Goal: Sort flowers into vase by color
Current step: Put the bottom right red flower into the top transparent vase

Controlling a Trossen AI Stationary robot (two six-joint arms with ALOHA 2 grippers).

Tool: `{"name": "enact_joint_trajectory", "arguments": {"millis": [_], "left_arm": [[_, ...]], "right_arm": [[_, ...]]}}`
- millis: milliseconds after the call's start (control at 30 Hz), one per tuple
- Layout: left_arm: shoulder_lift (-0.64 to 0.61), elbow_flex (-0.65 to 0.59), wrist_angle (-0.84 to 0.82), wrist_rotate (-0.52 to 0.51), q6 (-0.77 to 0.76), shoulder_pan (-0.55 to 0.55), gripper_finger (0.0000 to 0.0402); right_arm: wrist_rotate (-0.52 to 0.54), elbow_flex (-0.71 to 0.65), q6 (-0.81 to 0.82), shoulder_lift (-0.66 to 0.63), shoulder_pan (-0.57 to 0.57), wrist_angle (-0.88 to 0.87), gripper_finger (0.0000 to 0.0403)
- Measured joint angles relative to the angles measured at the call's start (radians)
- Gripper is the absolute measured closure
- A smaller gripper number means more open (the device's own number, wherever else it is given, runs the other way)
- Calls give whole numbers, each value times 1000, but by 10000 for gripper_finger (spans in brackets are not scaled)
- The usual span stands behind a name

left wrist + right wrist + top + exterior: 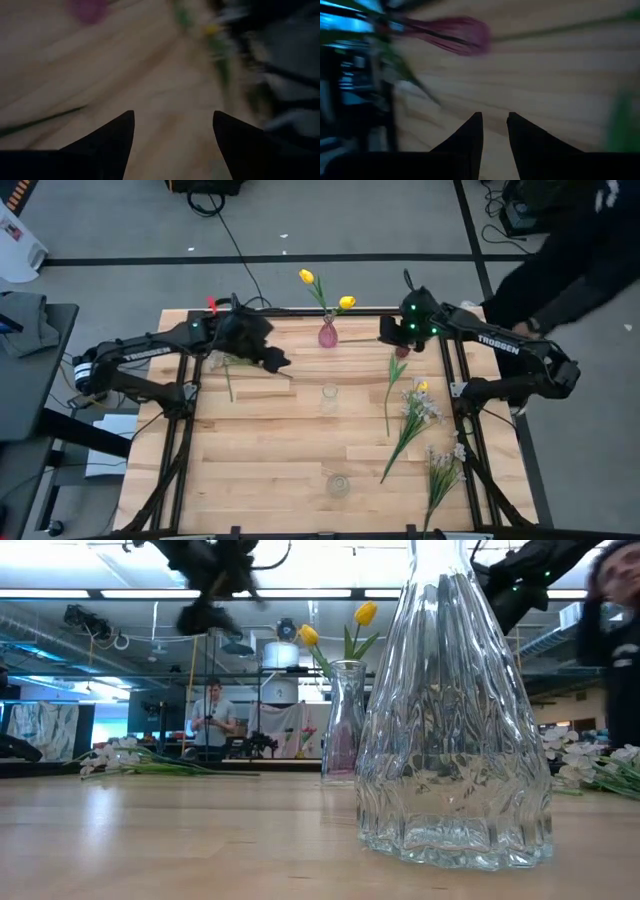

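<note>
A pink vase (328, 335) (343, 730) stands near the table's far edge with two yellow tulips (306, 277) (366, 613) stuck in it. A maroon tulip (400, 352) and sprays of white blossoms (421, 408) lie flat on the right side, and another white spray (222, 363) lies on the left. My left gripper (272, 358) (173, 120) hovers left of the pink vase, open, with nothing between its fingers. My right gripper (398, 332) (495, 117) hovers right of the vase, open by a narrow gap and empty.
Two clear glass vases stand on the table, one in the middle (329, 396) and one near the near edge (338, 484) (452, 710). A thin green stem (362, 339) shows between the pink vase and my right gripper. A person in dark clothes (580, 260) stands past the far right corner.
</note>
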Motion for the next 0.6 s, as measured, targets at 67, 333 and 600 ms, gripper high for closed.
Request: {"name": "enact_joint_trajectory", "arguments": {"millis": [67,333,600], "left_arm": [[-36,0,-153,-129,5,0,127],[-247,0,-313,-281,238,-12,127],[-485,-110,-137,-326,344,-20,127]], "right_arm": [[15,0,21,0,11,67,300],[41,0,-43,-9,27,164,300],[33,0,-168,-123,74,257,300]]}}
